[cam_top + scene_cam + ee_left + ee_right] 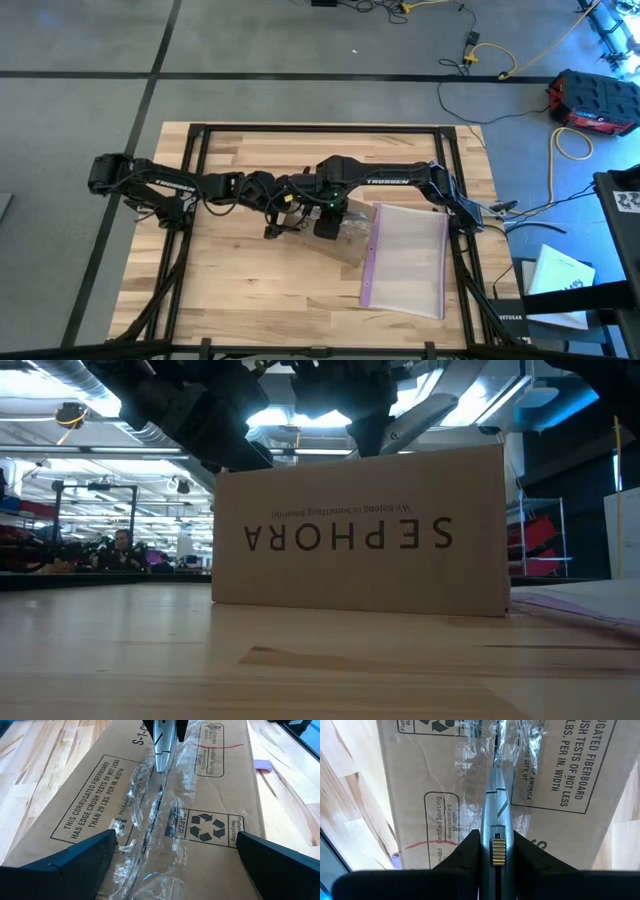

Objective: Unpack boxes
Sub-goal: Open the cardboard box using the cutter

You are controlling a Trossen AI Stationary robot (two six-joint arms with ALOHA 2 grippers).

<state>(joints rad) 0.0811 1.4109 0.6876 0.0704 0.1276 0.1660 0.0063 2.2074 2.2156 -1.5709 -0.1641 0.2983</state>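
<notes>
Nearest the low camera, the Sephora box (360,530) stands on the butcher-block table (240,285) with its lettering upside down, so its printed underside faces up to both wrist cameras. Above it, the left gripper (175,852) hangs with its jaws spread wide and empty, straddling the taped centre seam (150,820) (it touches nothing that I can see). Farther along that seam, the right gripper (495,847) is clamped on a grey box cutter (496,815), whose tip sits in the crumpled clear tape where the 2 flaps meet. Beyond the box, toward the right arm's side, lies a clear zip bag with a purple edge (408,258).

The risk, as I judge it: with 1 arm cutting and the other not bracing, the light box could slide or swing under the blade. Wrinkled tape may snag the tip, and too deep a stroke could score whatever is inside.
</notes>
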